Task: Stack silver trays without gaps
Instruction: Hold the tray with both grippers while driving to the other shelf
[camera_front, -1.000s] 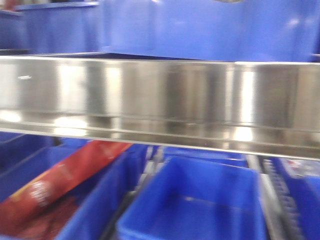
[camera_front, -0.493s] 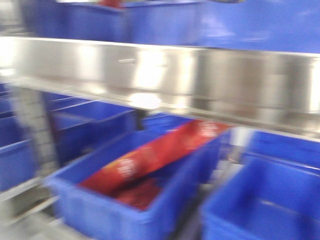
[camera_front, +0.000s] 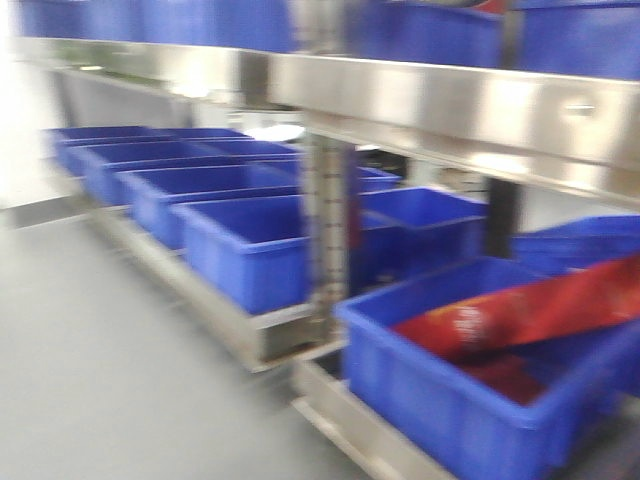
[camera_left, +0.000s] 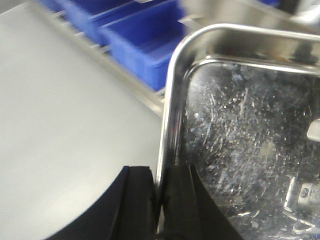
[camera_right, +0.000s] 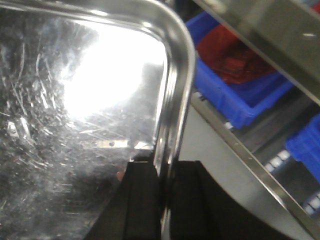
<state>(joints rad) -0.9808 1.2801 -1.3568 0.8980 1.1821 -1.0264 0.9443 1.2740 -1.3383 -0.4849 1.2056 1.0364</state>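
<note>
Spotter: Shelving (camera_front: 450, 100) filled most of the front view, steel rails over rows of blue bins (camera_front: 250, 250), with bare grey floor (camera_front: 100, 350) to one side. All of it was smeared.

Operator: And the tray (camera_left: 250, 125)?

Spotter: It was up between the two arms, clear of the floor, and showed only in the wrist views. Its scratched inside faced both. I couldn't tell whether it was one tray or two already nested.

Operator: Grips?

Spotter: The left gripper (camera_left: 160, 200) was closed nearly all the way, pinching the thin rim on its side. The right gripper (camera_right: 162, 200) did the same on the opposite rim. Neither had anything else.

Operator: So what worried you?

Spotter: Thin rim, slick steel, narrow bite. If one arm led the other, I judged the rim could twist out of a pinch and the tray drop. A rail and the bin with the red packet (camera_right: 230, 55) sat near the right side, so a swing that way could clip them. No second tray showed either, so I couldn't say where this one had to land. Set down tilted, it would ride on a corner and leave a gap.
</note>
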